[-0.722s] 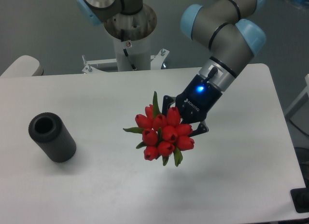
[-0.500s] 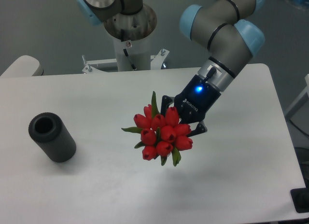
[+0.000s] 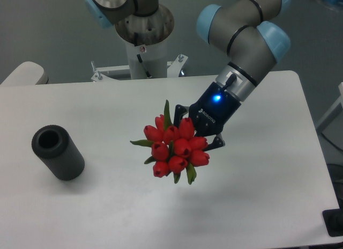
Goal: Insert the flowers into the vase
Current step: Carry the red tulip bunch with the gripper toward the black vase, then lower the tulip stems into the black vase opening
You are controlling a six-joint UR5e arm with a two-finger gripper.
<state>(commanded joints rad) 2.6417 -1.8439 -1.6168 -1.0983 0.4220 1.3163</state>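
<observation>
Nearest the camera: tight bunch of red tulip buds with green leaves, held off the white table, heads facing the lens. Stems hidden behind the blooms. Just behind it, black two-finger gripper, blue light lit, fingers clamped on the bunch's stem end. Well apart to the camera's left: dark grey matte cylinder vase standing on the table, round hole up, unobstructed. Judgement: bunch's long axis runs near-horizontal toward the camera; it needs carrying left and tipping stems-down over the hole.
</observation>
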